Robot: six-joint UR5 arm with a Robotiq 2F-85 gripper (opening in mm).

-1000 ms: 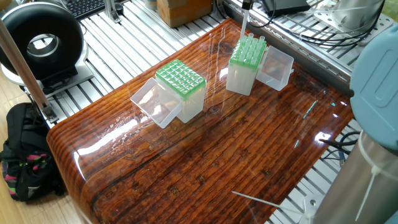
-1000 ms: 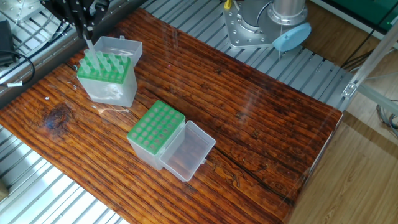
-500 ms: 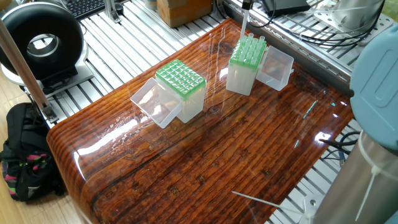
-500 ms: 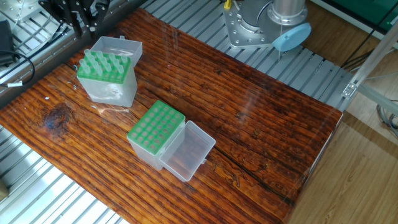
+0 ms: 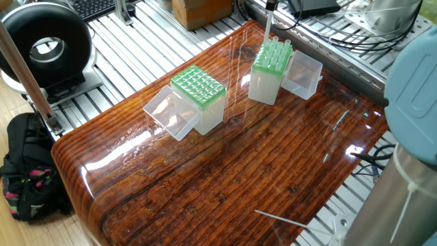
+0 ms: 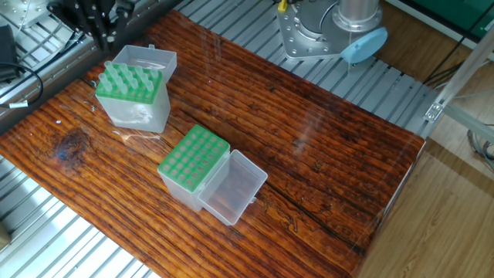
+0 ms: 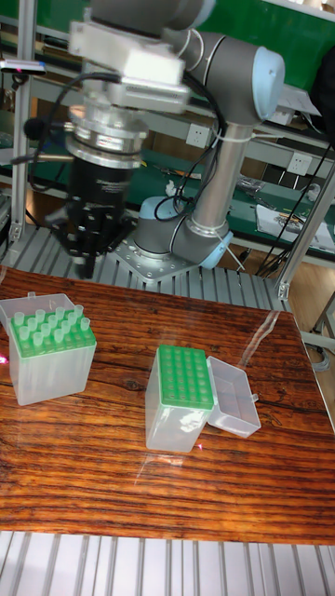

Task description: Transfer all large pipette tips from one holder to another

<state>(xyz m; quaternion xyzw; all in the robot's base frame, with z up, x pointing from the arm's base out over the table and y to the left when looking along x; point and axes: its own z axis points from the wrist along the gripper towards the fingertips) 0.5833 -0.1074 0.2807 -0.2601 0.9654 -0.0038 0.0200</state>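
Above the far left of the table (image 7: 186,484), the gripper (image 7: 91,250) hangs over the far edge of the partly filled rack (image 7: 51,358). Its jaws are nearly closed. Pipette tips (image 7: 48,328) stand upright in that rack's green top, its clear lid (image 6: 147,58) open behind. Right of it and apart, the empty rack (image 7: 181,396) sits with its lid (image 7: 233,396) hinged open.
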